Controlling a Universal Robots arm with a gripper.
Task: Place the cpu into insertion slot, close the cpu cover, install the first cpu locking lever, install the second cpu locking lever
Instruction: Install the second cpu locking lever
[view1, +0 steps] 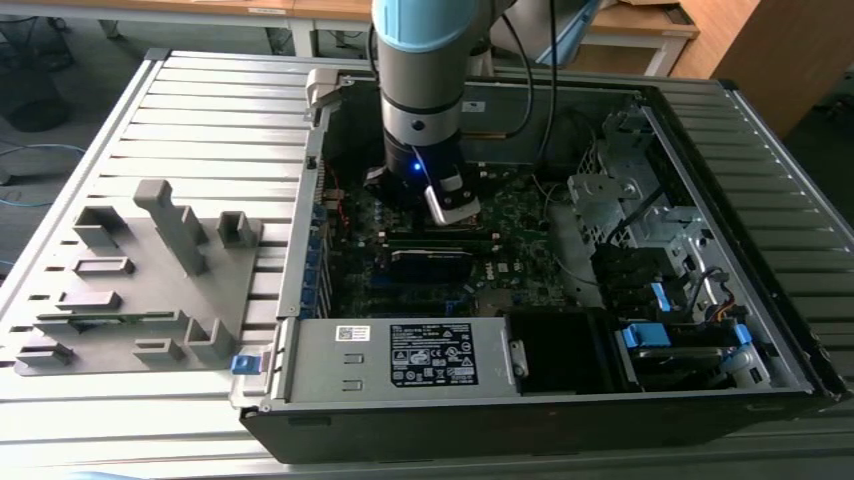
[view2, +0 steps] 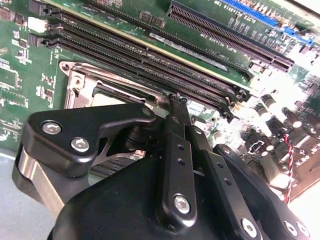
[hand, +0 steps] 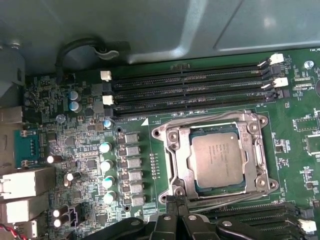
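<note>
In the exterior view, a grey fixture block is lying on the slatted surface at the exterior view's left, beside the open computer case. The arm is reaching down into the case over the motherboard. In the first wrist view, the cpu is sitting in the insertion slot, with the cpu cover lying down around it. The end effector is resting at the cover's edge, its fingers pressing together, gripping nothing visible.
</note>
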